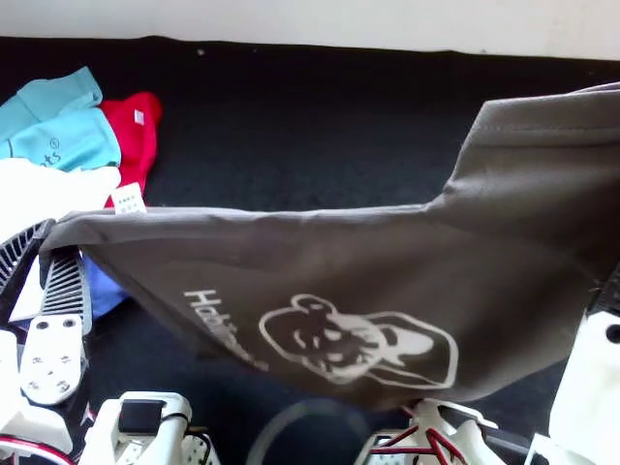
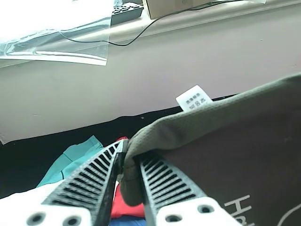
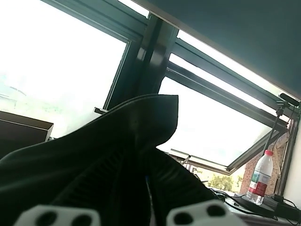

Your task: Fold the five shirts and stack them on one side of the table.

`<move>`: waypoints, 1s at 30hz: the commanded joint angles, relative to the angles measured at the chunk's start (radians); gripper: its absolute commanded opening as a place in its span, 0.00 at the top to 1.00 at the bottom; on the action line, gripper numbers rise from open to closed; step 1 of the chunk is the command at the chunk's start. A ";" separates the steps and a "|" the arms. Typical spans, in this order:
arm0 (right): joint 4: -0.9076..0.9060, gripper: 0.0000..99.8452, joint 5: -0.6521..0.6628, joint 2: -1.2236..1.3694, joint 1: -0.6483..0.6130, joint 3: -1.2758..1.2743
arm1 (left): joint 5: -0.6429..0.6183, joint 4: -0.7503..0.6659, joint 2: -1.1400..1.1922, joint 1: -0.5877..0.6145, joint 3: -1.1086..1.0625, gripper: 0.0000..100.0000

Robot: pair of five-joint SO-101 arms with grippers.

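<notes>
**Grey shirt, white print, black bench**

The grey shirt [image 1: 387, 262] carries a white outline drawing and white lettering; its tag [image 1: 127, 200] is white. The others are a teal shirt [image 1: 53, 121], a red shirt [image 1: 136, 131], a white shirt [image 1: 44, 194] and a blue shirt [image 1: 105, 291]. The bench [image 1: 291, 126] is black. The left fingers [image 2: 89, 181] are black-ribbed on white.

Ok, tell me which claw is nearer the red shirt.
Left. The left claw, shut on the grey shirt's corner, is close to the red shirt; the right claw grips the opposite end, well away.
</notes>
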State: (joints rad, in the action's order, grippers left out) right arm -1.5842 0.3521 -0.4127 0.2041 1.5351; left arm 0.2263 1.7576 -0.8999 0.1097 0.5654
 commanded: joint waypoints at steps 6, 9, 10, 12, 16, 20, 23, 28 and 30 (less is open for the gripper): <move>-0.101 0.99 0.006 0.119 0.010 -0.216 | 0.002 -0.005 0.153 0.004 -0.133 0.99; -0.108 0.99 -0.025 0.188 0.010 -0.288 | 0.002 -0.005 0.206 0.004 -0.220 0.99; -0.108 0.99 -0.038 0.206 0.010 -0.302 | 0.002 -0.006 0.217 0.004 -0.236 0.99; -0.105 0.99 -0.057 0.232 0.010 -0.306 | 0.002 -0.023 0.223 0.004 -0.242 0.99; -0.108 0.99 -0.061 0.216 0.010 -0.219 | 0.002 -0.048 0.166 0.004 -0.240 0.99; -0.114 0.99 -0.057 0.165 0.015 -0.148 | 0.002 -0.040 0.088 0.004 -0.240 0.99; -0.116 0.99 -0.055 0.096 0.015 -0.136 | 0.002 -0.040 0.015 0.008 -0.240 0.99; -0.113 0.99 -0.055 -0.048 0.012 -0.147 | 0.002 -0.041 -0.116 0.012 -0.240 0.99; -0.110 0.99 -0.055 -0.099 0.012 -0.147 | 0.002 -0.044 -0.159 0.013 -0.240 0.99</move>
State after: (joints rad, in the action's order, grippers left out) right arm -1.6947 0.3030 -0.4557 0.2056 1.3771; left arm 0.2279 1.7300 -1.0196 0.1082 0.3291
